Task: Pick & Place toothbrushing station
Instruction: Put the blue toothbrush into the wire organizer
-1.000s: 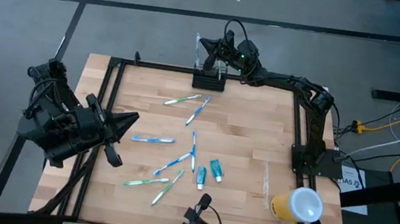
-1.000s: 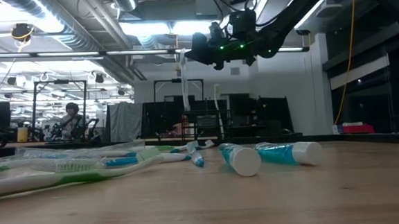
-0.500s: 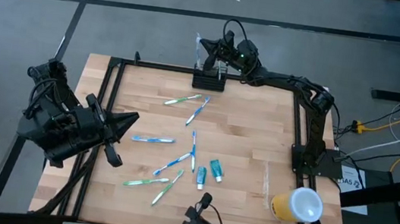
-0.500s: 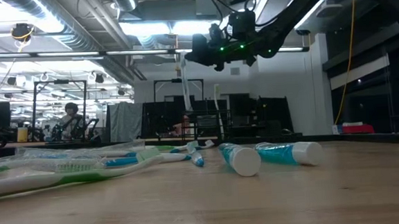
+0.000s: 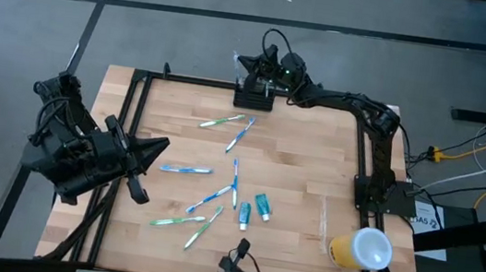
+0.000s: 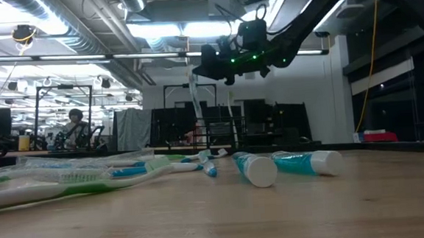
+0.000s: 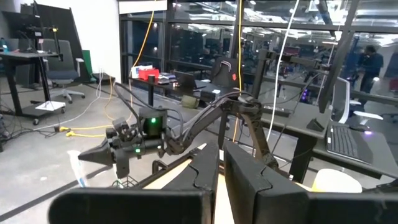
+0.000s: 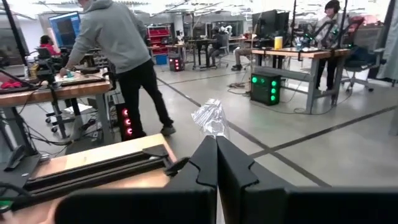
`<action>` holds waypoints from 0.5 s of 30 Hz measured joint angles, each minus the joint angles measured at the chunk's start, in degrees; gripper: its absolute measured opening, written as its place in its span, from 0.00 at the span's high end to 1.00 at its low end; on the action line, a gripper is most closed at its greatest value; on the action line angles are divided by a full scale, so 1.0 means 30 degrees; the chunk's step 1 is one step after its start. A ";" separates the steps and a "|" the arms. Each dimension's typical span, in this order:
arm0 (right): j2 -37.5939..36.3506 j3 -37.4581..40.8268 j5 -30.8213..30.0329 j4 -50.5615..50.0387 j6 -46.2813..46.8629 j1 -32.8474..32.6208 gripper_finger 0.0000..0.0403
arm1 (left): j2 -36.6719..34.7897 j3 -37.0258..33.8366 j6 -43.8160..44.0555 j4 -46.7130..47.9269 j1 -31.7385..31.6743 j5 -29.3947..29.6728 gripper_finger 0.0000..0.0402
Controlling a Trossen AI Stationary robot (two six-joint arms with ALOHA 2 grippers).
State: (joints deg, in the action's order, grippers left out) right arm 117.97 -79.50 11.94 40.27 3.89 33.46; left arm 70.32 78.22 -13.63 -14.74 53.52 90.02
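The right gripper has its fingers pressed together on a clear-wrapped toothbrush, whose crinkled wrapper pokes up just past the fingertips in the right wrist view. Directly beneath and a shade toward the table's middle from those fingers sits the toothbrushing station, the low black mesh box at the far edge of the table, already with a brush or two standing in it (how many is hard to tell). The held brush hangs roughly upright, its long axis near vertical, and its lower end appears to sit above or just beside the holder's rim; the level view shows it dangling under the gripper with the holder below. I judge the coming move is a short drop, needing the brush centred over the opening. The right arm is plainly the nearer one. The left gripper, fingers closed on nothing, waits at the table's left edge, well away from the holder, with the loose toothbrushes and toothpaste tubes lying between.
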 joint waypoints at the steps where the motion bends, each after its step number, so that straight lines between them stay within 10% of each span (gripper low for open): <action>1: -0.0007 0.0000 -0.0051 -0.0067 -0.0040 -0.0042 1.00 | 0.0000 0.0000 -0.0007 0.0000 0.0000 0.0000 0.95; 15: 0.0687 -0.0010 -0.0107 -0.0522 0.0062 0.0126 1.00 | 0.0000 0.0000 -0.0153 0.0146 0.0000 0.0000 0.95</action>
State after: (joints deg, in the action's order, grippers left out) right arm 120.03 -79.53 11.62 38.70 4.08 33.84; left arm 70.32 78.22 -14.09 -14.31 53.52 90.02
